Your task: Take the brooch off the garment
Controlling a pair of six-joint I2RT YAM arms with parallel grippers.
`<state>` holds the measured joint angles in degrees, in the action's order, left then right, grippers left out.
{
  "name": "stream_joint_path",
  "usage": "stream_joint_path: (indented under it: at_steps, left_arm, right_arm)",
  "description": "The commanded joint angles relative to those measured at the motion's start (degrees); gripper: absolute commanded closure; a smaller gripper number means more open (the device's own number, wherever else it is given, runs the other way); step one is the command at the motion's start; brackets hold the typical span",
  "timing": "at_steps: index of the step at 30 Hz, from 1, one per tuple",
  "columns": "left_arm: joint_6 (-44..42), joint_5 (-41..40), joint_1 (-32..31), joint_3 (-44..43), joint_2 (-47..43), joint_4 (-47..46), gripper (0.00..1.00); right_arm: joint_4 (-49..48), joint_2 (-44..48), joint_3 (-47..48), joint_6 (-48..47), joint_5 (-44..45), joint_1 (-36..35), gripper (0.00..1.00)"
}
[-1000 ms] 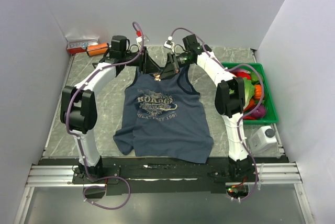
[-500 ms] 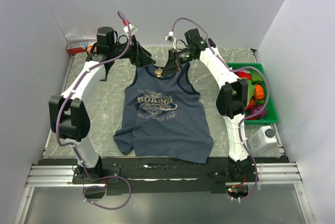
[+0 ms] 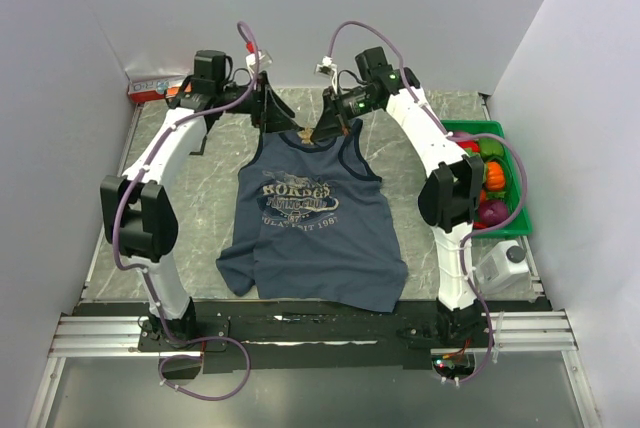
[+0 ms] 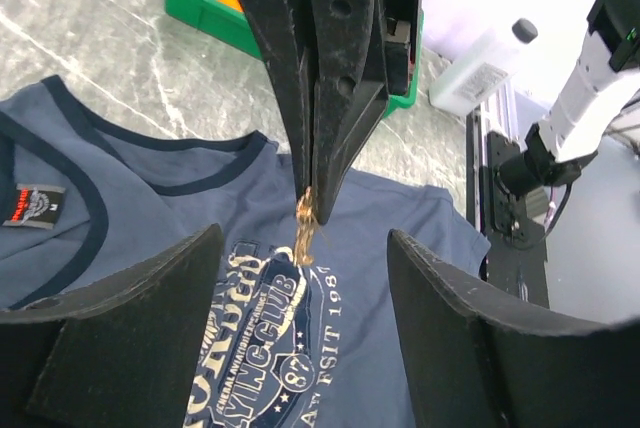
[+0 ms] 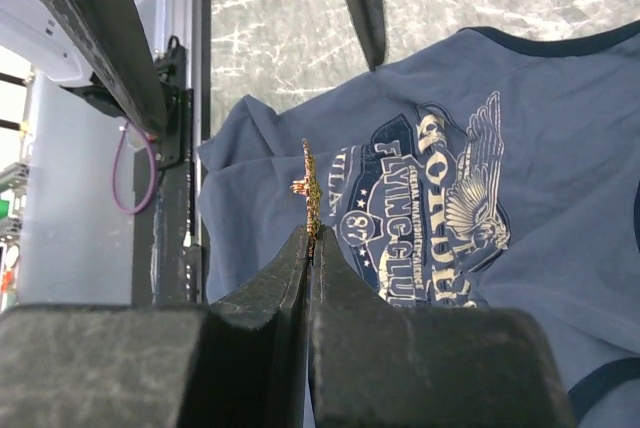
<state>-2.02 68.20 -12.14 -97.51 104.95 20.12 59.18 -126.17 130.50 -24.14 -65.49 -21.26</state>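
The garment [image 3: 310,223], a navy tank top with a pale chest print, lies flat on the table between the arms. My right gripper [image 3: 318,132] hangs over its neckline, shut on the brooch [image 3: 303,136], a tiny gold ornament. The right wrist view shows the brooch [image 5: 311,186] sticking out of the closed fingertips [image 5: 300,248] above the garment [image 5: 480,198]. Just left of it, my left gripper [image 3: 273,114] is open and holds nothing. Between its wide fingers [image 4: 130,318] I see the brooch [image 4: 306,226] dangling from the right gripper over the garment [image 4: 400,278].
A green bin [image 3: 512,163] of colourful toys stands at the right, with a white bottle [image 3: 505,260] in front of it. An orange cylinder and a red-white box [image 3: 160,88] sit at the back left corner. White walls enclose the table.
My left gripper opened and rose slightly. My right gripper stayed shut on the brooch and rose slightly.
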Motion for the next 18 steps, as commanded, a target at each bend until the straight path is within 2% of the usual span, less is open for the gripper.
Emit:
stream_joint_path:
  at_steps: [1, 6, 18]
  left_arm:
    - [-5.89, 2.46, -1.83, -3.21, 0.96, 5.2, 0.29]
    - [-5.53, -0.26, -3.85, -1.1, -0.18, 1.77, 0.3]
    - [-15.63, -2.99, -5.79, -3.47, 0.61, 10.9, 0.38]
  right_arm:
    - [1.73, 3.82, 1.25, -3.01, 1.95, -1.33, 1.0]
    - [1.47, 4.26, 0.9, -2.58, 1.95, -1.95, 1.0]
    - [1.12, 4.18, 0.55, -1.79, 1.6, -2.21, 1.0]
